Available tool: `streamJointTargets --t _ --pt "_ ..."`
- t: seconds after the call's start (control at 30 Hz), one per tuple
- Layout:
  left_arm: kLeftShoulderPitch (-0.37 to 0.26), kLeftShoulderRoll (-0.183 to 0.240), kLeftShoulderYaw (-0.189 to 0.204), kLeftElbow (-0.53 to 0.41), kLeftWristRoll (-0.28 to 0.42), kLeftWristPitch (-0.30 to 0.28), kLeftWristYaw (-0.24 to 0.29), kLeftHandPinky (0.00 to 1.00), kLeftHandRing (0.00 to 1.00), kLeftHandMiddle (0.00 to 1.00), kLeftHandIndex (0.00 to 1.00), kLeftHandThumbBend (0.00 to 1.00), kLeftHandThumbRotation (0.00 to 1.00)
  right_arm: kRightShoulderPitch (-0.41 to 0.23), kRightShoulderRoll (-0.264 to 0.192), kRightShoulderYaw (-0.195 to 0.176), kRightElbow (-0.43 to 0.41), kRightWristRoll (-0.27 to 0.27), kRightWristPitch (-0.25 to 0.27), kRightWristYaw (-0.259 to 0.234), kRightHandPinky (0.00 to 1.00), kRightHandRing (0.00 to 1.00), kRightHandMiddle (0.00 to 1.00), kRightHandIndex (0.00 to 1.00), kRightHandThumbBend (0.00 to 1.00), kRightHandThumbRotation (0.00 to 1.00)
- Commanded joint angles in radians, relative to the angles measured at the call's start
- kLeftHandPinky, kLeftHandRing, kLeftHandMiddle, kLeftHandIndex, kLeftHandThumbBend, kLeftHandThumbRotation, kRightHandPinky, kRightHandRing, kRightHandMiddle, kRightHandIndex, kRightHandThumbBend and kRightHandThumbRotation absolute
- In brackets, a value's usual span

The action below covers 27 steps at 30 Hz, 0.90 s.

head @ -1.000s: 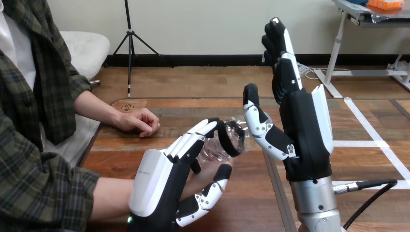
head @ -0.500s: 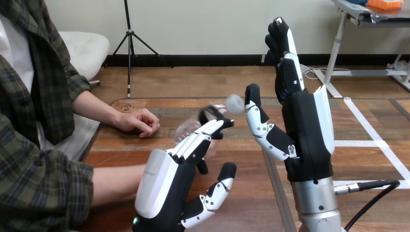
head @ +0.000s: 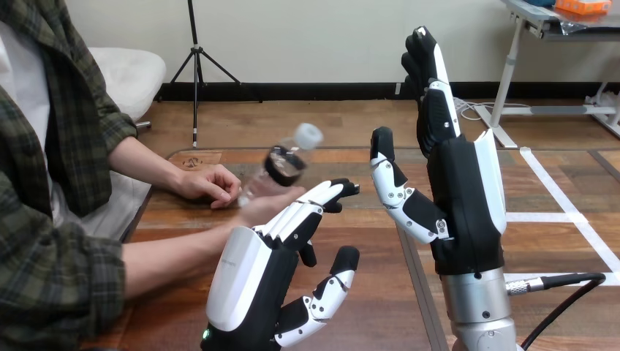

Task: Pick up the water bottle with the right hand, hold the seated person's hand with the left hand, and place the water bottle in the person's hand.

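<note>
Right hand [head: 464, 197] upright, fingers spread, empty; we note left hand [head: 252, 285] likewise, just beside the person's hand [head: 267, 205], which grips the water bottle [head: 281, 164].

1. Pretty sure this is a robotics lab or test room, not somebody's home.
2. Biggest giveaway: a humanoid's black-and-white left hand [head: 248, 292] and right hand [head: 464, 197], the right one on a silver forearm, stick up from the bottom of the frame over a brown plank wooden table [head: 365, 292].
3. Strips of white tape [head: 563, 217] mark out lines on the tabletop at the right.
4. Upper left, a thin black tripod stand [head: 195, 66] sits on a wood floor by the wall.
5. The upper right corner has a white metal-legged desk [head: 512, 66] with some orange box-like thing [head: 583, 6] on top.
6. A person's forearm [head: 168, 256] comes in from the left at that same table.
</note>
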Motion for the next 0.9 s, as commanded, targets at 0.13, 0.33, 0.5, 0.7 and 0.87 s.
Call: streamJointTargets --t 0.13,0.33,0.5,0.7,0.87 --pt "-0.009 -0.006 0.006 -0.012 -0.015 -0.009 -0.011 0.30 0.74 0.86 0.82 0.14 0.68 -0.016 0.018 -0.011 -0.010 0.000 -0.026 -0.017 1.00 1.00 1.00 1.00 0.00 0.00" --pt "-0.005 -0.007 0.009 -0.013 -0.009 -0.014 -0.002 0.30 0.74 0.86 0.82 0.13 0.67 -0.012 0.018 -0.010 -0.009 -0.011 -0.029 -0.023 1.00 1.00 1.00 1.00 0.00 0.00" --pt "0.002 -0.014 0.010 -0.015 -0.010 -0.024 0.010 0.29 0.74 0.85 0.82 0.13 0.66 -0.008 0.019 -0.007 -0.015 -0.006 -0.030 -0.022 1.00 1.00 1.00 1.00 0.00 0.00" --pt "0.008 -0.027 0.007 -0.008 -0.010 -0.049 0.032 0.28 0.74 0.85 0.81 0.11 0.66 0.003 0.024 -0.004 -0.023 -0.002 -0.026 -0.024 1.00 1.00 1.00 1.00 0.00 0.00" --pt "0.017 -0.044 0.002 -0.004 -0.024 -0.070 0.039 0.25 0.74 0.84 0.80 0.08 0.65 0.016 0.029 -0.001 -0.023 0.002 -0.023 -0.026 1.00 1.00 1.00 1.00 0.00 0.00"
